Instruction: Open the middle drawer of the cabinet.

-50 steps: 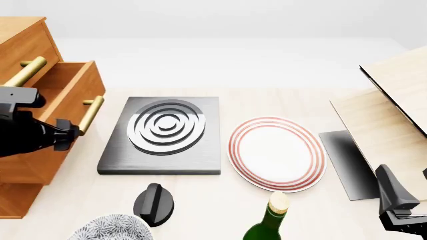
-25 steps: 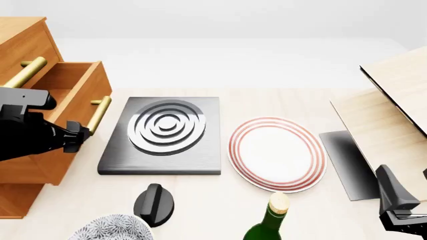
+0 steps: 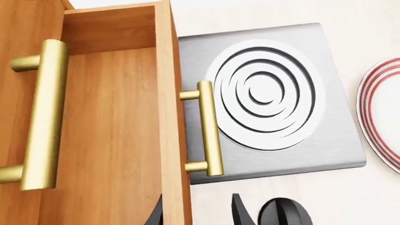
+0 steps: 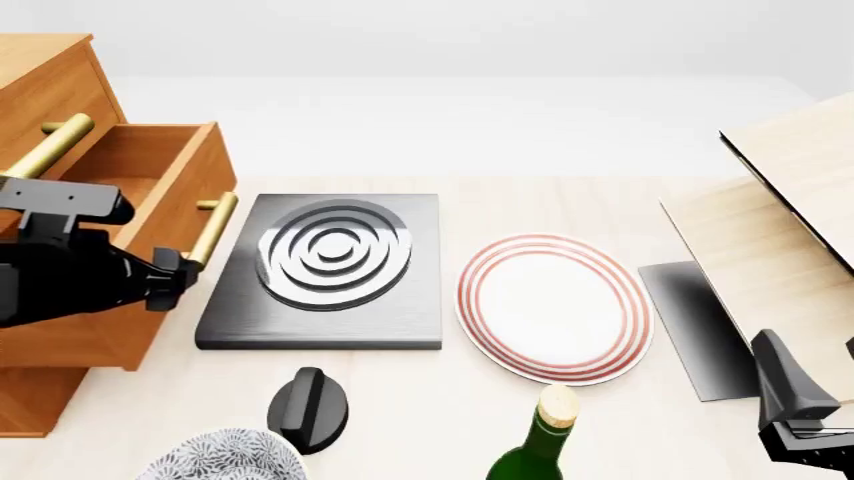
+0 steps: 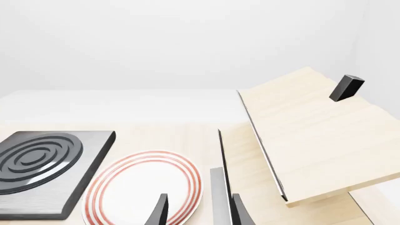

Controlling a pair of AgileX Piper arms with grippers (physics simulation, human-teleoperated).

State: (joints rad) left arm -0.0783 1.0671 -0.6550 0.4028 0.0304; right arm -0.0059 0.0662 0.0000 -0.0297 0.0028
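The orange-brown cabinet (image 4: 47,90) stands at the table's left edge. Its middle drawer (image 4: 147,185) is pulled out, and the drawer's brass bar handle (image 4: 211,230) reaches the edge of the grey hob. The top drawer's handle (image 4: 54,145) sits behind it. My left gripper (image 4: 167,280) is at the near end of the middle handle. In the left wrist view the left gripper (image 3: 196,213) shows its fingers apart, open, on either side of the drawer (image 3: 119,131) front board's edge, just past the handle (image 3: 209,136). My right gripper (image 4: 801,430) rests open at the front right, holding nothing.
A grey hob with rings (image 4: 327,265) lies beside the drawer, a red-rimmed plate (image 4: 554,305) to its right. A black knob (image 4: 310,408), a patterned bowl (image 4: 220,455) and a green bottle (image 4: 541,440) stand along the front. Pale tilted boards (image 4: 787,230) and a dark sheet (image 4: 694,320) are at the right.
The middle drawer has slid further out to the right, and my left gripper has moved the same way with it. The right arm has not moved.
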